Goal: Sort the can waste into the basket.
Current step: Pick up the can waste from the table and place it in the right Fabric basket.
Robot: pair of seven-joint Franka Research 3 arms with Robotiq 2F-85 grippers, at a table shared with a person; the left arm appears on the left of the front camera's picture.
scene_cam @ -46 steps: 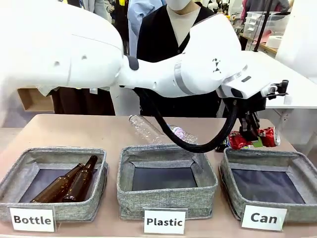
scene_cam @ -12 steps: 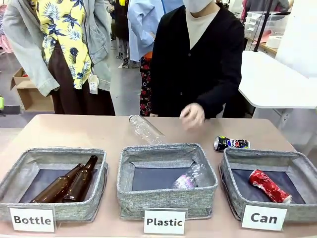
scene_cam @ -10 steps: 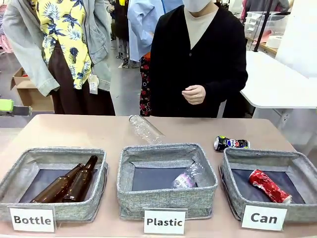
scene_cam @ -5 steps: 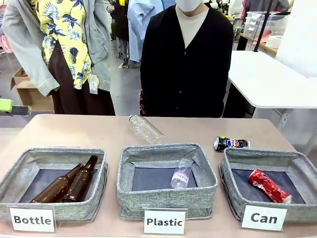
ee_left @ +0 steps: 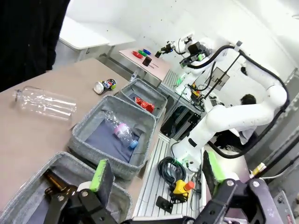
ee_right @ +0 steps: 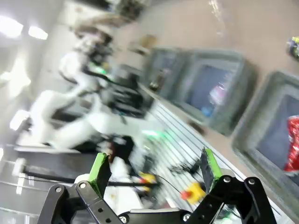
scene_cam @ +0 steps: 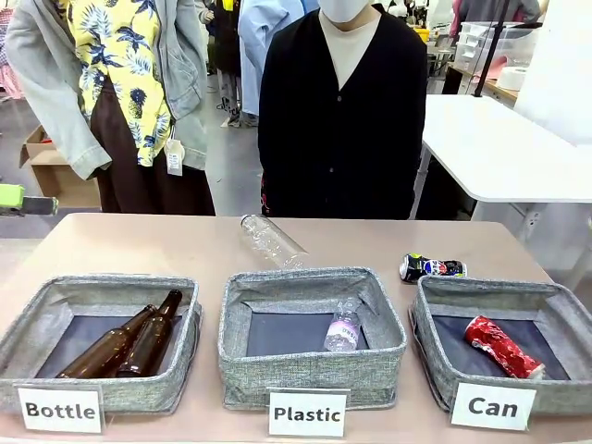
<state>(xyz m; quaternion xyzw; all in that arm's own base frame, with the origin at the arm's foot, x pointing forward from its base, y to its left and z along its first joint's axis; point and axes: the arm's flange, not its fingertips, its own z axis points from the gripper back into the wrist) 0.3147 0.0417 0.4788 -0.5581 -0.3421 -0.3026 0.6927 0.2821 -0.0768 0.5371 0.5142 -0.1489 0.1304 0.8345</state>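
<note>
The crushed red can (scene_cam: pixel 502 347) lies inside the grey basket (scene_cam: pixel 490 292) fronted by the "Can" card, at the right. On the table just behind that basket, the dark can (scene_cam: pixel 432 268) lies on its side. The left wrist view looks from high up at the dark can (ee_left: pixel 105 86), the red can (ee_left: pixel 144 104) and the basket (ee_left: pixel 156 94). My left gripper (ee_left: pixel 156 170) is open and holds nothing, well away from them. In the blurred right wrist view, my right gripper (ee_right: pixel 154 168) is open too, off to the side of the red can (ee_right: pixel 294 149).
The middle "Plastic" basket (scene_cam: pixel 305 370) holds a clear bottle (scene_cam: pixel 342 331) with a pink label. Another clear bottle (scene_cam: pixel 271 240) lies on the table behind it. Two brown bottles (scene_cam: pixel 129 342) lie in the "Bottle" basket (scene_cam: pixel 102 287). A person in black (scene_cam: pixel 342 120) stands at the far edge.
The arm that held the red can over the basket has left the front view, and the can lies inside. The person's hand has drawn back. The bottle in the Plastic basket has settled.
</note>
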